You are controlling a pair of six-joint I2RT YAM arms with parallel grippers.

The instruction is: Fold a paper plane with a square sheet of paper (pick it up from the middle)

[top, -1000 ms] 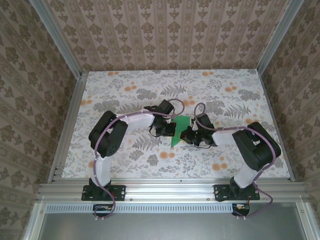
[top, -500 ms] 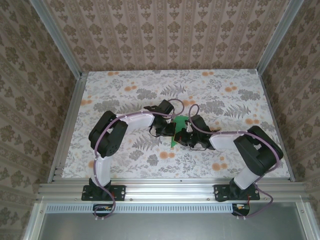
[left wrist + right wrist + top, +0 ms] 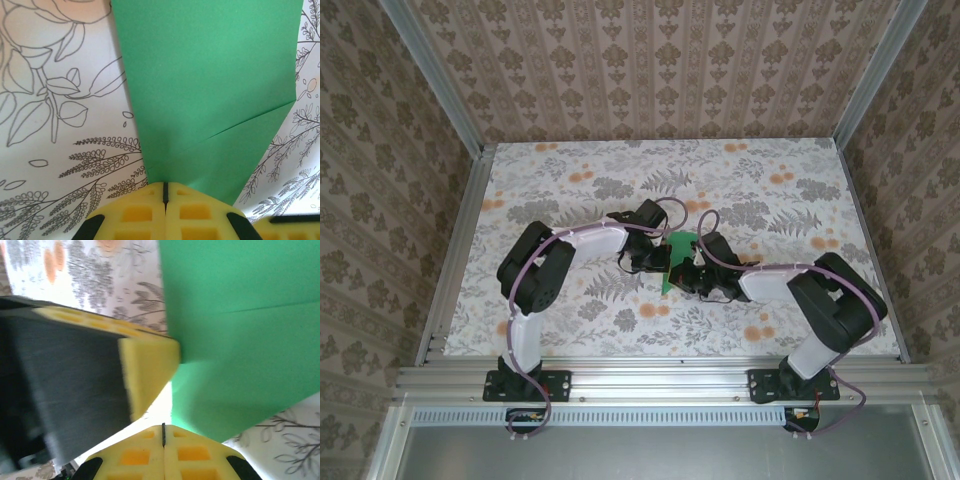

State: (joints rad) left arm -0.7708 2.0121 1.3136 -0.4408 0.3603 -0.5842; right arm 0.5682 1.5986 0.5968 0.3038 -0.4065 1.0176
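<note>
One table (image 3: 570,180), printed with grey leaves and orange blossoms, carries everything. Two arms bend inward over it from the near edge: the left arm (image 3: 560,255) and the right arm (image 3: 820,290) meet at about the middle of the table.

The sheet of paper (image 3: 680,240) lies there, flat on the table and partly covered by both wrists. It is plain bright green with no print. In the left wrist view the sheet of paper (image 3: 210,85) is folded into a shape that narrows toward the camera, and one straight diagonal crease (image 3: 250,120) runs across its right side.

The left gripper (image 3: 165,186) has its yellow pads pressed together, and the narrow end of the paper passes beneath the tips; whether any paper is pinched between them cannot be told. The right gripper (image 3: 163,429) is likewise fully closed, its tips just beside the edge of the green sheet (image 3: 240,335). One yellow finger (image 3: 150,365) of the left gripper touches that edge.
</note>
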